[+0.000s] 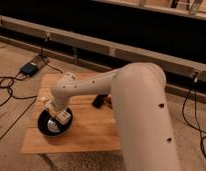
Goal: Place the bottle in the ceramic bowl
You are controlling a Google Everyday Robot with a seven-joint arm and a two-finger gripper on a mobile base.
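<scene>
No readable text; gripper hangs over ceramic bowl

The gripper sits over the ceramic bowl, covering part of the bowl's inside. The bottle cannot be made out. The arm hides part of the black object and the table's right side.

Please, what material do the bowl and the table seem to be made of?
The bowl looks like glazed ceramic: black, with a shiny silvery centre that reflects light. The table looks like light wood with a smooth, dull finish; faint plank lines show. The gripper hangs over the bowl.
</scene>
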